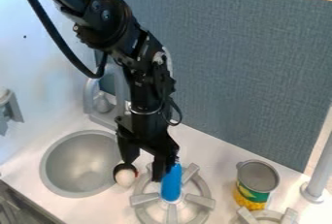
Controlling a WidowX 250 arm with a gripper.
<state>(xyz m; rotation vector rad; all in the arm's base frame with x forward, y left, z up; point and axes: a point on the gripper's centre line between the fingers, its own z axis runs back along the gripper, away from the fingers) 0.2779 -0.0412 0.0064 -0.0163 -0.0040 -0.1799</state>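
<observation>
Pincer (141, 172) is open wide, fingers well apart, nothing seen gripped in the gap. It hangs low over the worktop (218, 149), between sink basin (48, 169) and burner grate (144, 199). Slim blue object (172, 185) is upright at the grate's middle, just beside one finger; contact: can't tell. Small rounded whitish item (125, 177) sits by the other fingertip, left side of the grate; can't confirm what it is.

Handling, my read: blue piece looks light, stiff plastic, smooth so maybe a bit slippery; best hold is across its narrow width at mid-height. Whitish one looks light; curved sides could roll or squirt out, so pinch at the widest part, gently in case fragile.

Open-topped tin can (252, 194) stands toward the worktop's right.
</observation>
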